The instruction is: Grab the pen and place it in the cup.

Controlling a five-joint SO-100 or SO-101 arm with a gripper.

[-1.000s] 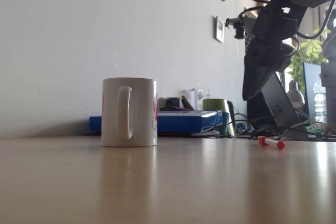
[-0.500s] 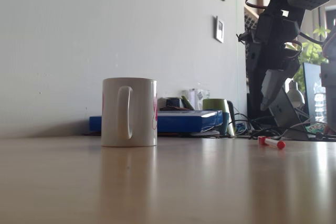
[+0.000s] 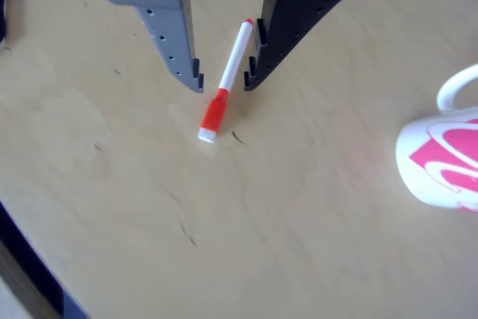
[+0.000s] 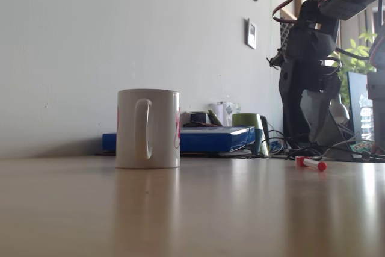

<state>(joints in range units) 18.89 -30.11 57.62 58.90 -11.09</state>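
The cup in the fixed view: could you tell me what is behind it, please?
Behind the cup, a blue flat object lies against the wall; its middle stretch is hidden by the cup.

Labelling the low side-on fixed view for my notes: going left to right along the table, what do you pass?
Mug → blue box → green cup → hand → pen.

The mug (image 4: pixel 148 128) stands upright on the table (image 4: pixel 192 209), handle facing the camera. The pen (image 4: pixel 311 163) lies flat at its 3 o'clock, well apart. The gripper (image 4: pixel 313 126) hangs at the pen's 12 o'clock, clear of it. A blue box (image 4: pixel 210 139) sits behind the mug.
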